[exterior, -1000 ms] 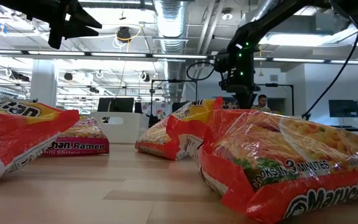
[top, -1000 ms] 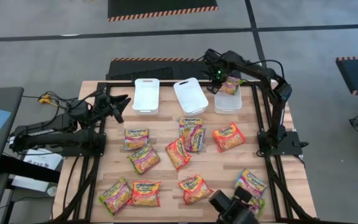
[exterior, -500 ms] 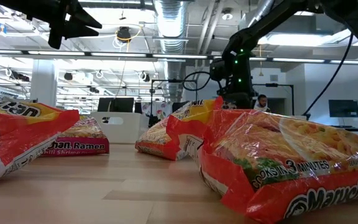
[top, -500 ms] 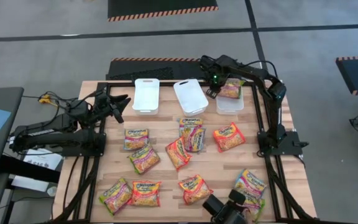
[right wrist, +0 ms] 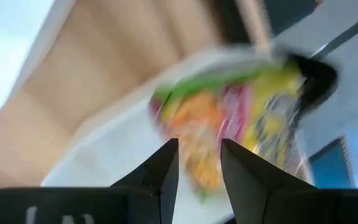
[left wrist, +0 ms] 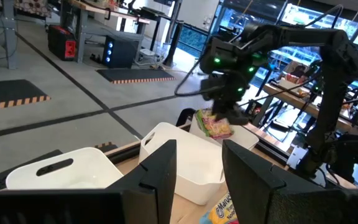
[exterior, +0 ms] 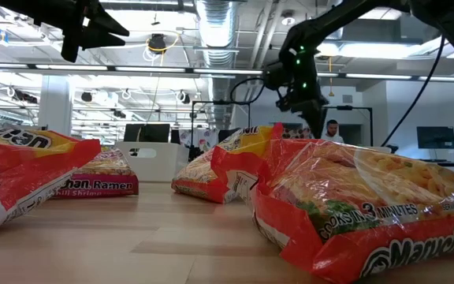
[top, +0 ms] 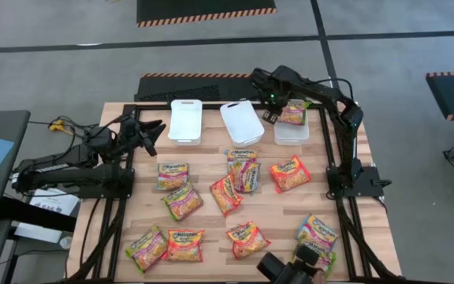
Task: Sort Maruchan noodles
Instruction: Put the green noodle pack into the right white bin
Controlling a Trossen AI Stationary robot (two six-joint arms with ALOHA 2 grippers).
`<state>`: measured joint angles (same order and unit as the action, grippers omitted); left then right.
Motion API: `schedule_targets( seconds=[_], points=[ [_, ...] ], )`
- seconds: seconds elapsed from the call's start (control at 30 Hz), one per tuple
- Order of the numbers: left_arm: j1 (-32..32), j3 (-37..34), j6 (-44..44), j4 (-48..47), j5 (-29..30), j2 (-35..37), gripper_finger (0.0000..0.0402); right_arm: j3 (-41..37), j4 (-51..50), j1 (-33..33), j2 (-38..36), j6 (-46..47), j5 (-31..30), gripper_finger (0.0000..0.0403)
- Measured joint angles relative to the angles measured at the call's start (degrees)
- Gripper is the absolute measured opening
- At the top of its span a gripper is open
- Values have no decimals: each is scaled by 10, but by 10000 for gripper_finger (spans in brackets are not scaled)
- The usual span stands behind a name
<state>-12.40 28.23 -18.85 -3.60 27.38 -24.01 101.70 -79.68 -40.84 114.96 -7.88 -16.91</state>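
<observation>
Several Maruchan noodles packets (top: 227,193) lie flat and scattered on the wooden table. One green-pink packet (top: 294,113) sits tilted at the far end of the right white bin (top: 290,134); it also shows in the right wrist view (right wrist: 229,124). My right gripper (top: 269,113) hangs open just above and to the left of that packet, pointing steeply down, with nothing between its fingers (right wrist: 199,144). My left gripper (top: 158,130) waits open at the table's left side, held level in the air (left wrist: 199,146).
Two more white bins, the left one (top: 185,121) and the middle one (top: 241,121), stand in the far row beside the right bin. A dark device (top: 290,268) sits at the near edge by a packet (top: 316,231). Bare wood lies between the bins and the packets.
My right gripper has drawn a little up and toward the table's left above the right bin, tipping as it went. The green-pink packet has settled slightly lower at the bin's far end.
</observation>
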Motion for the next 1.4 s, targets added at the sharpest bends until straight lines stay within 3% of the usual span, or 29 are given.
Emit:
schedule_targets(
  seconds=[0.2, 0.47, 0.83, 1.4],
  points=[
    [0, 0, 0, 0, 0, 0, 114, 2, -95, -18, -1, 20, 88, 140],
    [0, 0, 0, 0, 0, 0, 114, 1, -96, -50, -10, 30, 99, 84],
    [0, 0, 6, 0, 9, 0, 114, -136, 35, -85, -82, 34, 137, 51],
    [0, 0, 6, 0, 18, 0, 114, -205, 149, -108, -78, 49, 142, 27]
  ],
)
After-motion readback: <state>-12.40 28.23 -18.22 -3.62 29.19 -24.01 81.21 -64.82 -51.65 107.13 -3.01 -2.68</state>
